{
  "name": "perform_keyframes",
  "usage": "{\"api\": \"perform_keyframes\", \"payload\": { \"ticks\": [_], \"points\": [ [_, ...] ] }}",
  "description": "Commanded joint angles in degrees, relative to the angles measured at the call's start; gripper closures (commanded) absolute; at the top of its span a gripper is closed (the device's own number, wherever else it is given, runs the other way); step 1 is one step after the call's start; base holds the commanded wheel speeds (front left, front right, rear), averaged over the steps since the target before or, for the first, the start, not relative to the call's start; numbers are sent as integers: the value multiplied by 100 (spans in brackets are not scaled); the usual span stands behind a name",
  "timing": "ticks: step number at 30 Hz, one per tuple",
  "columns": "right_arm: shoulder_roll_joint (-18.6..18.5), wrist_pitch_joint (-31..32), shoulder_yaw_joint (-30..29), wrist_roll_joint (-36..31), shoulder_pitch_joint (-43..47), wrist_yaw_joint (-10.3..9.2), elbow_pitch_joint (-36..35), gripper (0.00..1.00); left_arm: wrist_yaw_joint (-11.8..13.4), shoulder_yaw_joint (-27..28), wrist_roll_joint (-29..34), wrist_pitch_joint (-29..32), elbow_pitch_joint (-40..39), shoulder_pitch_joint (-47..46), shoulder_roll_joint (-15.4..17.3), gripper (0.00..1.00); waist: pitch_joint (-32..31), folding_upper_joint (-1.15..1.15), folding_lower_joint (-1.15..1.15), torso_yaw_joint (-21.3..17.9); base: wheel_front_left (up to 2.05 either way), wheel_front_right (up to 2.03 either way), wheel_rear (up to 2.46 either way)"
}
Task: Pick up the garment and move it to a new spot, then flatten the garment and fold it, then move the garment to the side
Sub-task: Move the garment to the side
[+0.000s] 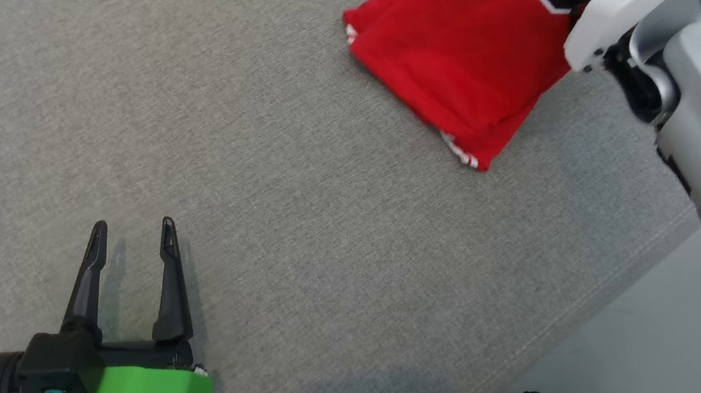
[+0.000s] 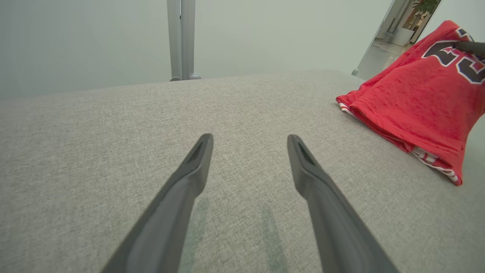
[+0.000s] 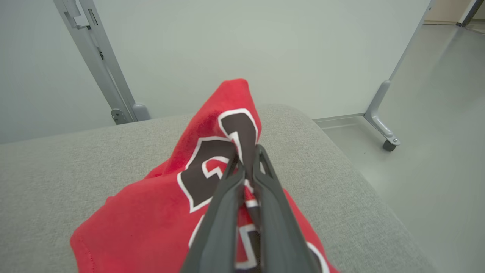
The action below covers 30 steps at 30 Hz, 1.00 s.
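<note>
Right gripper (image 3: 248,159), at 1 o'clock in the head view, is clamped on a raised fold of the red garment (image 1: 474,43), whose remainder lies on the grey cushion (image 1: 305,267), while the left gripper (image 1: 133,226), at 7 o'clock, is spread wide and empty.

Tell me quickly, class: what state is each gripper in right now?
Left gripper: open, holding nothing.
Right gripper: closed on the red garment.
</note>
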Motion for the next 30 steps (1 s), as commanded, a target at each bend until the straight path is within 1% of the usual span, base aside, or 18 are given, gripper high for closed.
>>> {"api": "perform_keyframes", "payload": {
  "ticks": [1, 8, 15, 16, 18, 20, 22, 26, 28, 30],
  "points": [
    [-120, -86, -116, -59, -174, -4, 152, 100, 40, 15, 51, 46, -73, -60, 72, 0, 153, 0, 0, 221, 0, 0, 0],
    [-599, -283, -585, -334, -674, -4, 986, 100, 54, -67, 69, 171, -348, -97, 124, 0, 362, 0, 0, 626, 0, 0, 0],
    [-935, -511, -811, -918, -1037, -5, 1626, 100, 50, -140, 88, 217, -445, -93, 160, 0, 576, 0, 0, 897, 0, 0, 0],
    [-964, -545, -881, -1002, -1070, -4, 1722, 69, 47, -153, 88, 214, -447, -99, 164, 0, 592, 0, 0, 927, 0, 0, 0],
    [-1024, -619, -989, -1251, -1141, -4, 1789, 0, 47, -182, 88, 201, -445, -116, 153, 0, 608, 0, 0, 988, 0, 0, 0],
    [-1090, -654, -1167, -1489, -1137, -4, 1788, 0, 60, -210, 83, 172, -428, -132, 121, 0, 601, 0, 0, 1051, 0, 0, 0],
    [-1040, -662, -1365, -1688, -1041, -4, 1638, 0, 66, -231, 67, 140, -404, -136, 93, 0, 575, 0, 0, 1101, 0, 0, 0],
    [-752, -664, -1702, -1962, -712, -4, 1258, 0, 100, -245, 6, 43, -320, -92, 42, 0, 460, 0, 0, 1161, 0, 0, 0],
    [-584, -665, -1738, -2002, -606, -5, 1050, 0, 105, -234, -20, -1, -267, -82, 23, 0, 384, 0, 0, 1167, 0, 0, 0],
    [-423, -666, -1651, -2040, -447, -4, 835, 0, 111, -206, -69, -57, -207, -82, 9, 0, 279, 0, 0, 1169, 0, 0, 0]
  ]
}}
